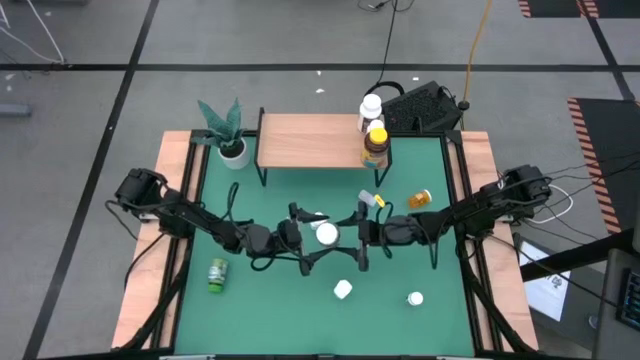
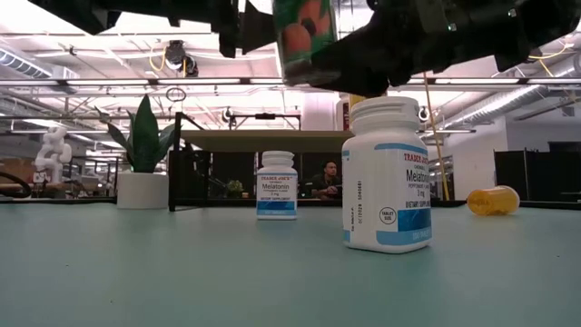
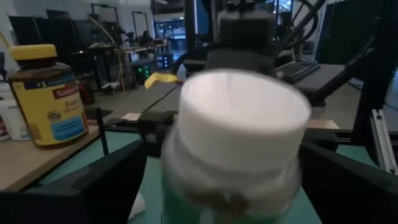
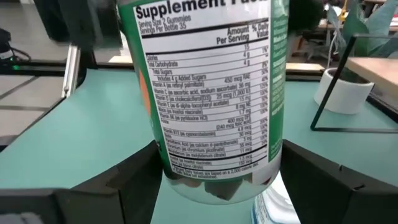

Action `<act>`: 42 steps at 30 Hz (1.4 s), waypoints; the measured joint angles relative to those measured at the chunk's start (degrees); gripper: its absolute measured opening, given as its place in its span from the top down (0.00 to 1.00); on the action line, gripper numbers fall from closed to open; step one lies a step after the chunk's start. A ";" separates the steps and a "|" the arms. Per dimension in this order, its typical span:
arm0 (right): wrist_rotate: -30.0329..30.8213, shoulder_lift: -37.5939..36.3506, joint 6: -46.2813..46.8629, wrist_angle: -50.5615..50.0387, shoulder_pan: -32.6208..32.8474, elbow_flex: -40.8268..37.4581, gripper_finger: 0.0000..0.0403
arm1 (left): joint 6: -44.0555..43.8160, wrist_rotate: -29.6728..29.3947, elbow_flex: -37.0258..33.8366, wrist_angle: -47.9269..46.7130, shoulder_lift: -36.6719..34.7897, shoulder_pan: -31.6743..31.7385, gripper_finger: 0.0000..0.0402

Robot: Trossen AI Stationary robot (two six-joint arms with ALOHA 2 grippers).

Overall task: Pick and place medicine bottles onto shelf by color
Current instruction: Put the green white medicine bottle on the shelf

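A green-labelled medicine bottle [image 1: 326, 235] with a white cap [image 3: 242, 118] hangs upright above the table's middle, between both grippers. My right gripper [image 4: 217, 168] is shut on it from the right. My left gripper [image 3: 227, 180] is open, reaching in from the left, one finger on either side of the bottle below its cap, with a gap showing. The wooden shelf [image 1: 310, 140] stands on black legs at the far edge. An amber bottle with a yellow cap [image 1: 376, 145] and a white bottle [image 1: 371, 105] stand at its right end. My right gripper pinches the green-labelled bottle's lower body [image 4: 163, 152] between its two fingers, one on each side of the printed label. The fingers come in about level from the table's right. The bottle is upright and lifted clear of the table, its base [image 4: 211, 190] free.
Two white Melatonin bottles [image 2: 388, 177] [image 2: 277, 184] stand on the green table. An orange bottle [image 1: 420, 198] lies at the right, a green one [image 1: 217, 275] at the near left. A potted plant [image 1: 228, 135] stands left of the shelf.
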 joint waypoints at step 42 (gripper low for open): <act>-2.84 -21.80 7.90 -28.66 -1.46 0.01 0.02 | 10.72 -2.25 -0.12 -4.76 -8.21 8.70 0.42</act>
